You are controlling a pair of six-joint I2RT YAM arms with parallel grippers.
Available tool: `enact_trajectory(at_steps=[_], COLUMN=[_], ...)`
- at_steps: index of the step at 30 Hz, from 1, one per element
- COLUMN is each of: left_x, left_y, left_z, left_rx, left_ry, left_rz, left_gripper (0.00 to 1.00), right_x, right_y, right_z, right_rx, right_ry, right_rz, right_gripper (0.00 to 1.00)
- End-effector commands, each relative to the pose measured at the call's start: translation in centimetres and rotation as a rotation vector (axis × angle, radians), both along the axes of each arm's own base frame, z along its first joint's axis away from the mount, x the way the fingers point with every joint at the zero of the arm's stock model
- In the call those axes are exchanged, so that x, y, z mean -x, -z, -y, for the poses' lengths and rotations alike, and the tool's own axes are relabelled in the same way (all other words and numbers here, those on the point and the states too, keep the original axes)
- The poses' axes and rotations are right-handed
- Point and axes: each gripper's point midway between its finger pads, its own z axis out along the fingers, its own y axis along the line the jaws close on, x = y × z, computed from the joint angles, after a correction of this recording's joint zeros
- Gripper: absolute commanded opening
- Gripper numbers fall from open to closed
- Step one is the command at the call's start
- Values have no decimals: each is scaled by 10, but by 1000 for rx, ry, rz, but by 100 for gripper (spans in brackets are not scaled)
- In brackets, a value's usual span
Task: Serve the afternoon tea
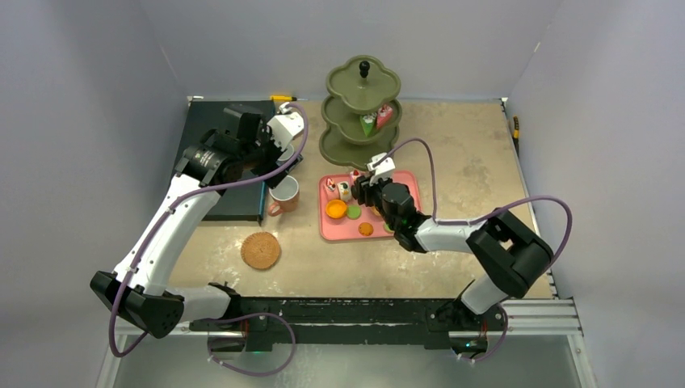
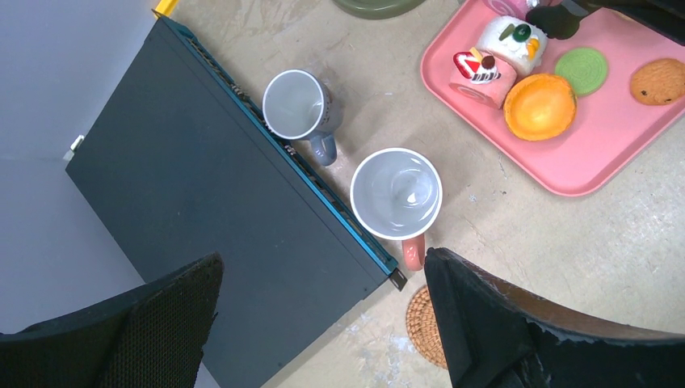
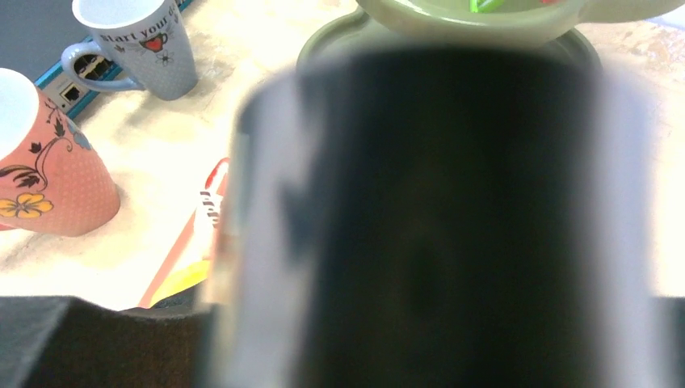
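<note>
1. Sweets are being served: the right gripper [image 1: 361,191] sits low over the pink tray [image 2: 598,141] of cakes [image 2: 485,69]. A dark blur hides its grip.
2. The left gripper [image 2: 323,259] hangs wide open and empty above the empty orange mug [image 2: 396,194] and grey mug [image 2: 295,105].
3. Likely next: a careful lift to the far green stand [image 1: 363,81], which holds two slices [image 1: 376,120].

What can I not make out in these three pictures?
Right wrist view: a dark blurred shape close to the lens hides most of the pink tray; what it is cannot be told.
Top view: the right gripper is too small to show whether it holds anything.
Top view: the left arm hides the grey mug.
Left wrist view: the top edge cuts off the green tiered stand.
</note>
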Motion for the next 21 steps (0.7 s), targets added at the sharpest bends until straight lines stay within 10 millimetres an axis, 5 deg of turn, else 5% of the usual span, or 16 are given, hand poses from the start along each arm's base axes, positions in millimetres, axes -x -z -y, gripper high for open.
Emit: enact_trajectory(at_steps=[1,13,17,21], left_x=[-1,-2,-2,-2], left_y=[-16,-20,-18,-15], left_z=[0,-2,-2,-1], left_rx=[19,8,4,6], left_ry=[3,2,5,8], left_rz=[41,50,48,44], left_gripper=[95,95,94,95], right_x=[-16,-33,-37,-33], right_y=[-46,-38,-39,-68], right_z=[-15,-22,-23,-21], right_rx=[-72,-41,-50,-90], right_ry=[-17,11,27,23], right_rz=[126,110,112,146], right_gripper=[53,54,42,33])
